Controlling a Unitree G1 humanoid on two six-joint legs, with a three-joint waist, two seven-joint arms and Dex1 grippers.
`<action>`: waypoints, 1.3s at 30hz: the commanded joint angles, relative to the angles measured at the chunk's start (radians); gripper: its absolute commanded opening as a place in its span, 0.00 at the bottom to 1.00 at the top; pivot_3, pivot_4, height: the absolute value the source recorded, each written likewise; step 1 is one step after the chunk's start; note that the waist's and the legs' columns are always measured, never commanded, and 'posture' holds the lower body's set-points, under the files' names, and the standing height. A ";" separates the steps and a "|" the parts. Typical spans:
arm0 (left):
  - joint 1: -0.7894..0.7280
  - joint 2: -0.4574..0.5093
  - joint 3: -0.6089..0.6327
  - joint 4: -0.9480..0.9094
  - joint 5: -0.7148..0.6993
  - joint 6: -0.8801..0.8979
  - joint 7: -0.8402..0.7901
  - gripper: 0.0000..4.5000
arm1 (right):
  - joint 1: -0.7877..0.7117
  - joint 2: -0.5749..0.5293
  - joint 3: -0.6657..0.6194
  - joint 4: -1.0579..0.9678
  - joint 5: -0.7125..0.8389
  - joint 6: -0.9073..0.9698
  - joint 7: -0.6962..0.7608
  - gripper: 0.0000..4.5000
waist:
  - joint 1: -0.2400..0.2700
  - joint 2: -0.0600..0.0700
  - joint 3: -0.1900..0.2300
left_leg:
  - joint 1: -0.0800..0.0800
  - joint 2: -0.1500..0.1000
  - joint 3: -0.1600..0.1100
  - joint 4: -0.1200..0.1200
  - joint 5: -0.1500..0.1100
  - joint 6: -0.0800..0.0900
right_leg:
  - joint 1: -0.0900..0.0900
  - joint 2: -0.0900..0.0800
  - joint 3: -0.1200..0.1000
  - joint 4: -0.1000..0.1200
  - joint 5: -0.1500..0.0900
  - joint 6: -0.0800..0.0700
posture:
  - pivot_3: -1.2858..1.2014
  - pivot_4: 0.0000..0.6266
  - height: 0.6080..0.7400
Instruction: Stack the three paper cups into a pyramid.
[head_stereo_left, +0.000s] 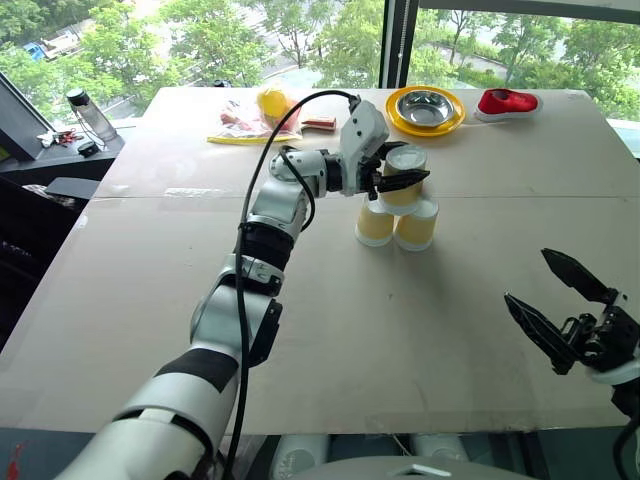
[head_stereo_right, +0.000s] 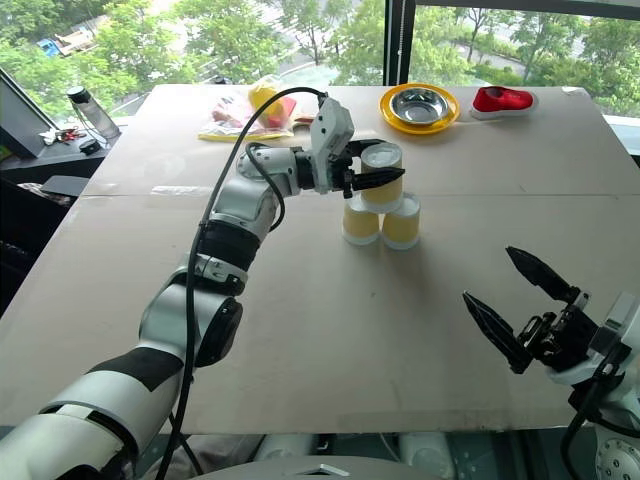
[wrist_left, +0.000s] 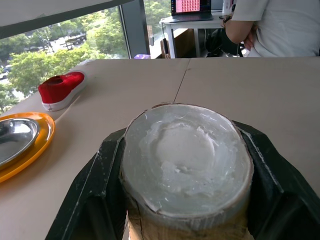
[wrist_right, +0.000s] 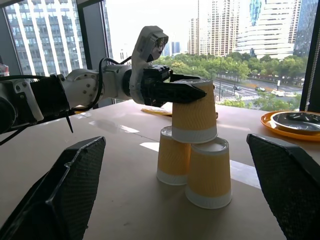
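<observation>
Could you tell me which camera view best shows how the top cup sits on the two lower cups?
The right wrist view: side-on, the top cup, held by the left hand, rests across both lower cups' bases. The eye views look down on the stack; the left wrist view shows its white base.

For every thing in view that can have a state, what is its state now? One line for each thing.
Top cup: upside down, on the two lower cups, held by the left gripper.
Two lower cups: upside down, side by side on the table.
Left gripper: shut on the top cup.
Right gripper: open, holds nothing, apart from the cups.
Steel bowl: upright in the yellow plate.
</observation>
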 joint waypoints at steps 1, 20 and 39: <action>-0.028 -0.009 0.008 0.015 0.003 -0.004 -0.013 0.52 | 0.013 0.004 -0.035 -0.045 0.027 -0.031 0.007 1.00 | 0.000 0.000 0.000 | 0.000 0.000 0.000 0.000 0.000 0.000 | 0.000 0.000 0.000 0.000 0.000 0.000 | 0.52 0.24 1.00; -0.073 0.092 0.091 -0.387 -0.143 0.249 -0.039 0.99 | 0.022 -0.023 -0.060 -0.026 0.056 -0.037 0.028 1.00 | -0.002 0.000 0.000 | 0.000 0.000 0.000 0.000 0.000 0.000 | 0.000 0.000 0.000 0.000 0.000 0.000 | 0.52 0.24 1.00; 1.051 0.409 0.353 -1.274 -0.272 0.622 0.263 0.99 | 0.020 -0.087 0.001 0.357 -0.096 -0.079 0.285 1.00 | -0.003 0.006 -0.004 | 0.004 0.005 0.002 -0.002 0.000 0.000 | 0.001 -0.002 0.007 0.001 0.000 0.000 | 0.52 0.24 1.00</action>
